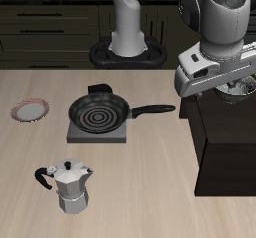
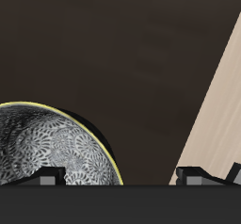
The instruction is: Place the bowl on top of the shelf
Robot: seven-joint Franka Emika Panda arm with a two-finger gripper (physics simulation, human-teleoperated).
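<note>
The bowl (image 2: 47, 152), yellow-rimmed with a speckled silvery inside, sits on the flat dark top of the shelf (image 2: 122, 58). In the exterior view the bowl (image 1: 238, 93) shows just under my hand, on the shelf (image 1: 225, 152) at the table's side. My gripper (image 2: 127, 176) hangs right above the bowl's rim with its fingers (image 2: 52, 176) spread wide, one over the bowl's inside and one outside it. The jaws are open and hold nothing. In the exterior view the gripper (image 1: 234, 82) is largely hidden by the wrist.
A black frying pan (image 1: 98, 112) rests on a grey square slab (image 1: 98, 134) mid-table. A moka pot (image 1: 68, 185) stands near the front edge. A pink-rimmed plate (image 1: 30, 110) lies at the left in the exterior view. The light wooden table (image 2: 221, 115) shows beside the shelf.
</note>
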